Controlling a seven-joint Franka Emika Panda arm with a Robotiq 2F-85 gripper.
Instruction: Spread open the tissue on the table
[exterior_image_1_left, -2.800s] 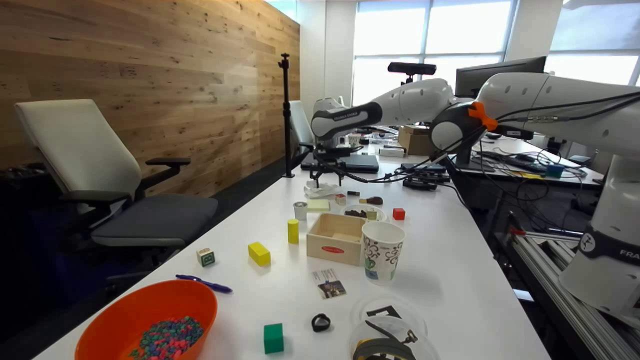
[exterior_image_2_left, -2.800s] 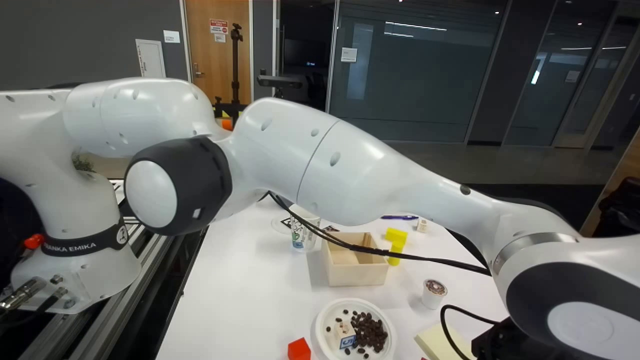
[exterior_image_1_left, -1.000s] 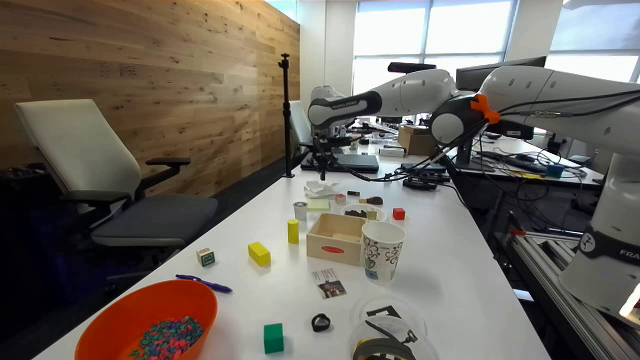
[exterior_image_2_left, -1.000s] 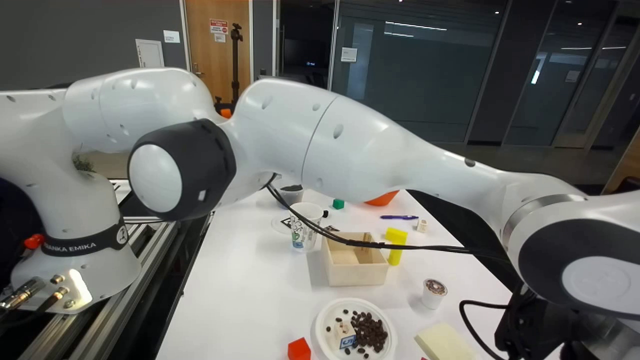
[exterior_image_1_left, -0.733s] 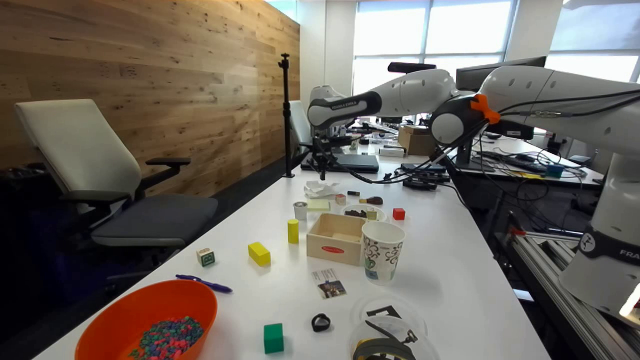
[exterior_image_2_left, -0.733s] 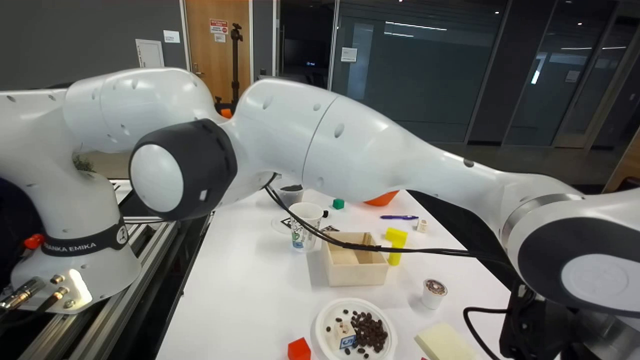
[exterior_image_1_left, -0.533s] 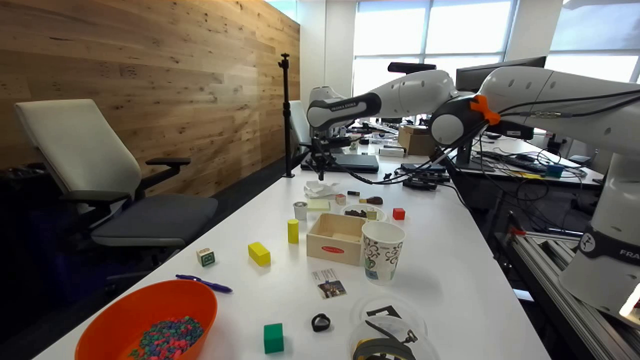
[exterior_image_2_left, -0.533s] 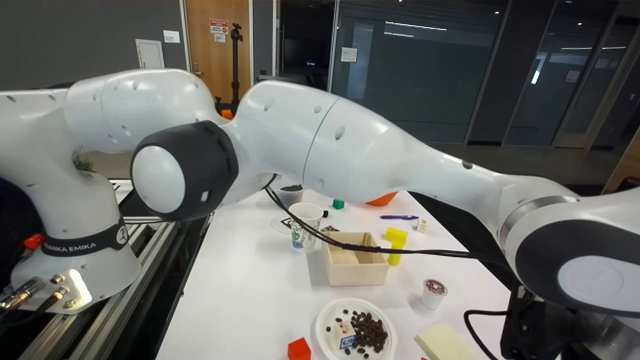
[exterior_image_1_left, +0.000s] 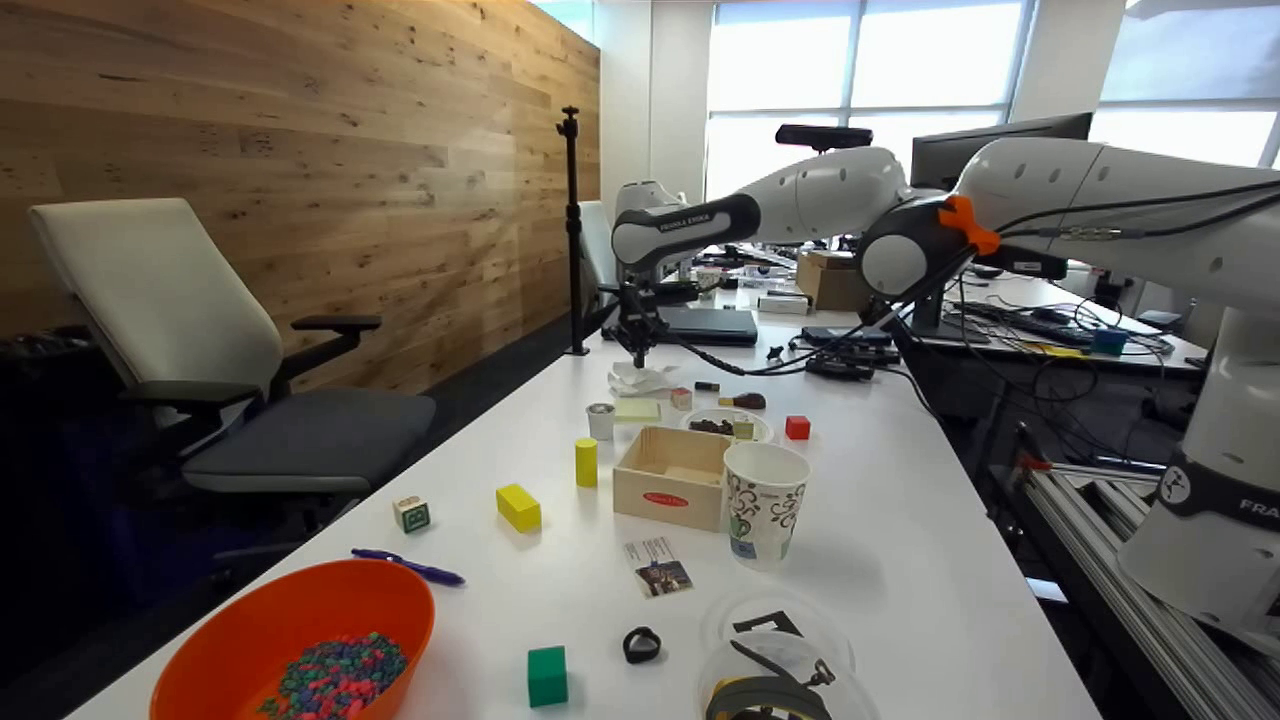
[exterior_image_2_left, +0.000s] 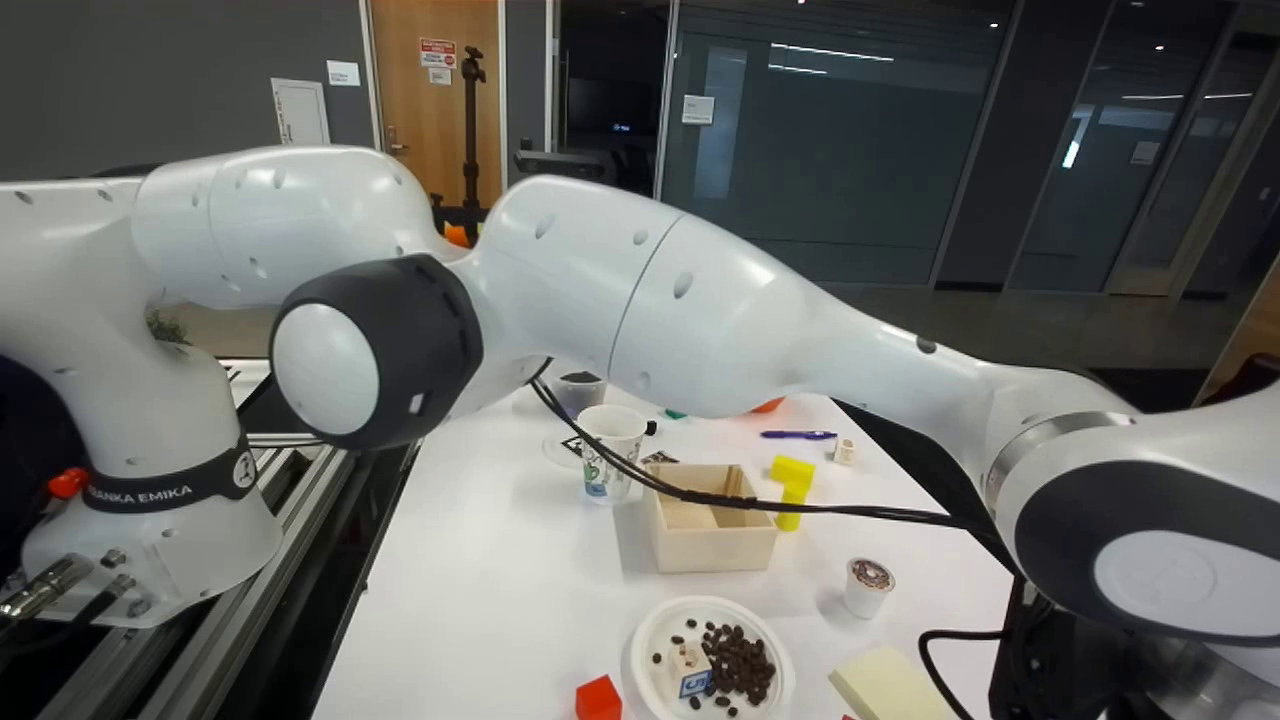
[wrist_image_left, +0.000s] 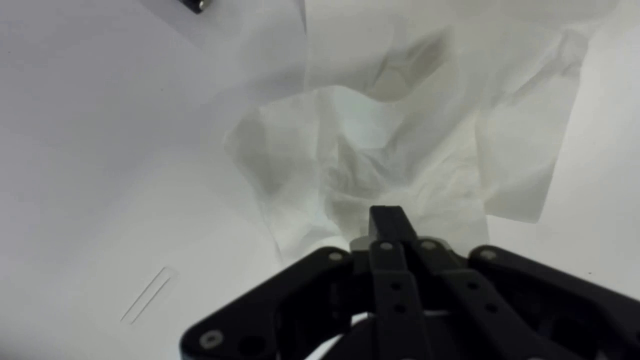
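A crumpled white tissue (exterior_image_1_left: 648, 379) lies on the white table (exterior_image_1_left: 880, 590), towards its far end in an exterior view. From the wrist view the tissue (wrist_image_left: 525, 160) looks partly unfolded, with creases and raised folds in its middle and a flatter flap on the right. My gripper (exterior_image_1_left: 640, 362) points down just above the tissue. Its fingertips (wrist_image_left: 392, 220) are pressed together with nothing visible between them. They overlap the tissue's near part in the wrist view; whether they touch it I cannot tell. Elsewhere the tissue is out of frame, and so are the fingertips.
Near the tissue are a yellow note pad (exterior_image_1_left: 637, 410), a small wooden block (exterior_image_1_left: 681, 399), a white pod (exterior_image_1_left: 600, 421) and a plate of beans (exterior_image_2_left: 665, 620). A dark laptop (exterior_image_1_left: 715, 325) lies behind the gripper. Closer in stand a wooden box (exterior_image_1_left: 668, 500) and paper cup (exterior_image_1_left: 765, 500).
Since about 2.8 seconds ago the hand has turned, and its fingers, then seen apart, now show as one. During the last half second it has lowered slightly towards the tissue.
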